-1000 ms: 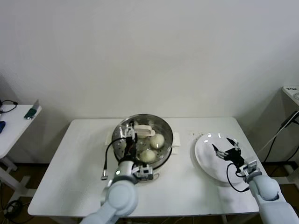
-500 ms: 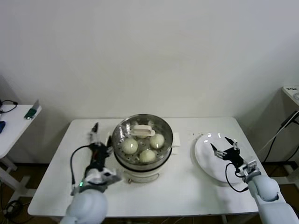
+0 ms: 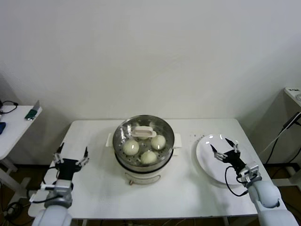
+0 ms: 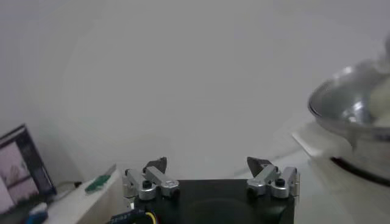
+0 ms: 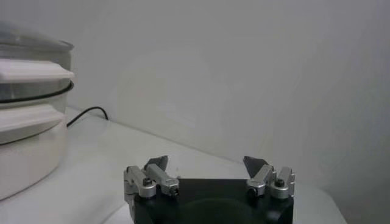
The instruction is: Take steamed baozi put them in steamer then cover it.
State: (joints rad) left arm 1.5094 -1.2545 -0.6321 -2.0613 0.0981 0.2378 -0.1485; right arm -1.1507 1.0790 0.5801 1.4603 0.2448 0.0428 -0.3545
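Note:
The steamer [image 3: 143, 162] stands mid-table with the clear glass cover [image 3: 162, 128] resting on it, its cream handle [image 3: 143, 132] on top. Three steamed baozi [image 3: 131, 147] [image 3: 158, 141] [image 3: 148, 157] show through the glass. My left gripper [image 3: 70, 157] is open and holds nothing, high over the table's left side, well clear of the steamer. In the left wrist view the gripper [image 4: 207, 164] is spread wide, with the steamer [image 4: 350, 115] off to one side. My right gripper [image 3: 225, 149] hovers open over the white plate [image 3: 209, 169]. The right wrist view shows this gripper [image 5: 207, 163] holding nothing, the steamer [image 5: 27, 122] beside it.
A small side table [image 3: 14, 127] with a green object [image 3: 30, 113] stands beyond the white table's left edge. A dark cable [image 5: 88, 114] lies behind the steamer. Another surface edge [image 3: 294, 92] shows at far right.
My left arm has drawn back from the steamer's front to the table's left side, gripper open. The cover stays on the steamer. The right gripper has barely moved.

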